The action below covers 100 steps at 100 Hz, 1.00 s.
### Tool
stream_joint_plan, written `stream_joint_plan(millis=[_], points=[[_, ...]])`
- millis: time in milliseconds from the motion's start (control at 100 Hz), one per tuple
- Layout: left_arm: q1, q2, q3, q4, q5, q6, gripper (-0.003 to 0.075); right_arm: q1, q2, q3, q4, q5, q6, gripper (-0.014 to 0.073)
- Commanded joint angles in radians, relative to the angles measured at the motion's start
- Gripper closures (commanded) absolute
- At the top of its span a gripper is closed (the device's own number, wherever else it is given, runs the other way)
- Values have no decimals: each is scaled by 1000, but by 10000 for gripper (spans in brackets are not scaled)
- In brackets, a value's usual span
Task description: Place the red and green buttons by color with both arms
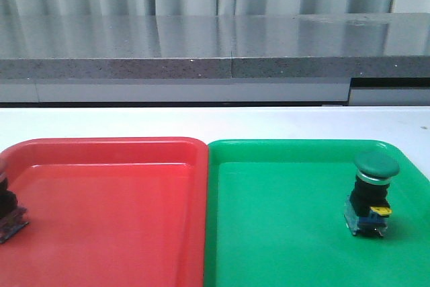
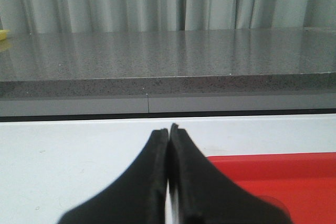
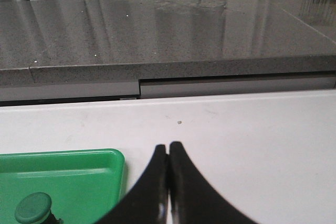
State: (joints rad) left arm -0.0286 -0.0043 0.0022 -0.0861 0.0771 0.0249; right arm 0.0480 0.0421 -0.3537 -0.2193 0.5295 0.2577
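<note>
The green button (image 1: 373, 193) stands upright in the green tray (image 1: 269, 233), toward its right side, domed cap on top, silver ring beneath it, black body and a blue base with a yellow tab. The right wrist view catches its cap (image 3: 33, 208) near the tray's corner (image 3: 113, 161). The red button (image 1: 8, 213) sits at the far left edge of the red tray (image 1: 114, 199), mostly cut off by the picture's border; only a dark body and base and a sliver of its red cap show, but the left wrist view catches the red dome. The two trays lie side by side, rims touching, on the white counter (image 1: 215, 122).

Judging by their build, these switches are small, rigid and light, with a smooth rounded cap that would likely slip between fingers. The squarer black body below the ring looks the surer place to take hold; being top-heavy on a narrow base, a button could tip if nudged.

No brand, label or legible writing shows on the buttons or trays.

The left gripper (image 2: 169, 129) has its fingers pressed together with nothing between them, above the counter near the red tray's corner (image 2: 273, 166). The right gripper (image 3: 168, 146) is likewise closed and empty, just beside the green tray. With each button apparently in a tray, the sorting looks complete.
</note>
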Motion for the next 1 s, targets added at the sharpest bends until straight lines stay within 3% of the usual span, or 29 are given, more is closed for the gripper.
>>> stream_joint_plan(millis=[0,270,510,630,990], points=[[1,-31,12,-8,-87,-2,741,-4,-19,0,-23,-108,-48,652],[1,-31,12,-8,-87,-2,741,-13,-74,123,-21,-208,-80,652],[1,-31,12,-8,-87,-2,741,-37,-74,285,160,-486,-215,652],[1,-31,12,-8,-87,-2,741,-69,-74,366,200,-606,-221,652],[1,-31,12,-8,-87,-2,741,-74,-75,363,200,-595,-221,652]])
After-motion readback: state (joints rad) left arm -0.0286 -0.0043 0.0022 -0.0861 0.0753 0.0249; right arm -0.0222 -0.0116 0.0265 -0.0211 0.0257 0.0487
